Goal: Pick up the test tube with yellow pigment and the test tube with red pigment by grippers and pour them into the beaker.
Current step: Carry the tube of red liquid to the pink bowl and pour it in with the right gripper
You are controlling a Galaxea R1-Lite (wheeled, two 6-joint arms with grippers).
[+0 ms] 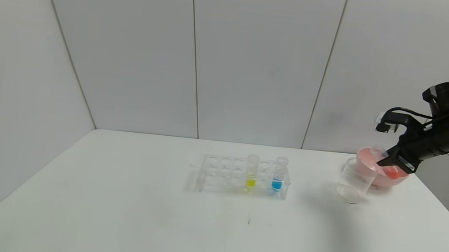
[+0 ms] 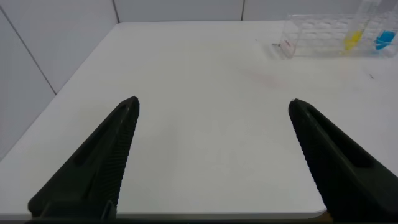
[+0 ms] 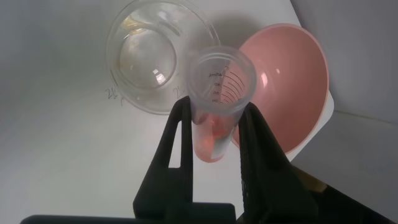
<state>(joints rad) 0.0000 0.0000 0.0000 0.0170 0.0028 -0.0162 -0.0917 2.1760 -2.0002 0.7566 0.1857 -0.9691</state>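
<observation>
My right gripper (image 1: 389, 161) is shut on the test tube with red pigment (image 3: 217, 106), held tilted just above and behind the beaker (image 1: 354, 181), with the tube's open rim toward it. Red-orange liquid (image 1: 391, 173) shows at the tube's lower end. In the right wrist view the beaker (image 3: 152, 59) lies beyond the tube's mouth. The test tube with yellow pigment (image 1: 252, 170) stands upright in the clear rack (image 1: 219, 174) at the table's middle. My left gripper (image 2: 213, 106) is open and empty by the table's near edge on the left, far from the rack (image 2: 317, 37).
A tube with blue liquid (image 1: 278, 174) stands in the rack next to the yellow one. A pink bowl (image 1: 375, 177) sits right behind the beaker, also in the right wrist view (image 3: 292, 87). The table's right edge is near the bowl.
</observation>
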